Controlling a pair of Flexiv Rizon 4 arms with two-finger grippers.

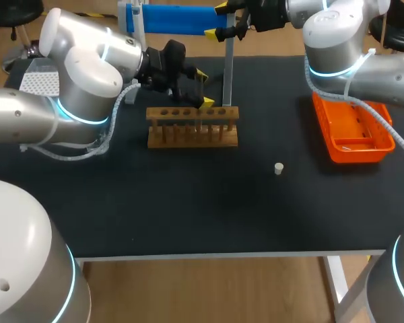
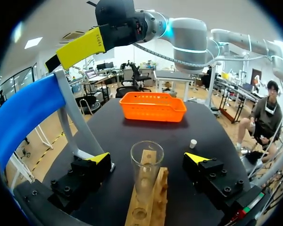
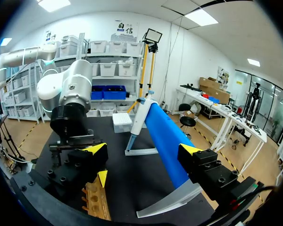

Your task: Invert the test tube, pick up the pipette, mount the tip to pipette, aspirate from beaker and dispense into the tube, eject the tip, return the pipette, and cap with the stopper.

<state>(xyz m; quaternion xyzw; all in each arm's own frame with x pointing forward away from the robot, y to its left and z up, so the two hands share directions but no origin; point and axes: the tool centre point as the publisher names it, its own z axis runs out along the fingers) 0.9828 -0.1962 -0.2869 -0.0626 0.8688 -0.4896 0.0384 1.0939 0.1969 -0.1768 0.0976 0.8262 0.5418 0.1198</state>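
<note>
A clear glass test tube (image 2: 146, 172) stands mouth up in the wooden rack (image 1: 192, 126). My left gripper (image 2: 148, 158) is open, with one finger on each side of the tube and neither touching it. In the head view the left gripper (image 1: 203, 89) hangs just behind the rack. My right gripper (image 1: 219, 20) is open at the back of the table by the blue pipette stand (image 1: 168, 19). The stand's blue bar (image 3: 164, 139) runs out between the right gripper's (image 3: 144, 149) fingers. A small white stopper (image 1: 278, 168) lies on the black mat. I can make out the pipette on the stand, but not the beaker.
An orange basket (image 1: 353, 128) sits at the right side of the table. A white tip box (image 1: 40, 82) stands at the back left, behind my left arm. The stand's grey leg (image 1: 227, 74) rises right behind the rack.
</note>
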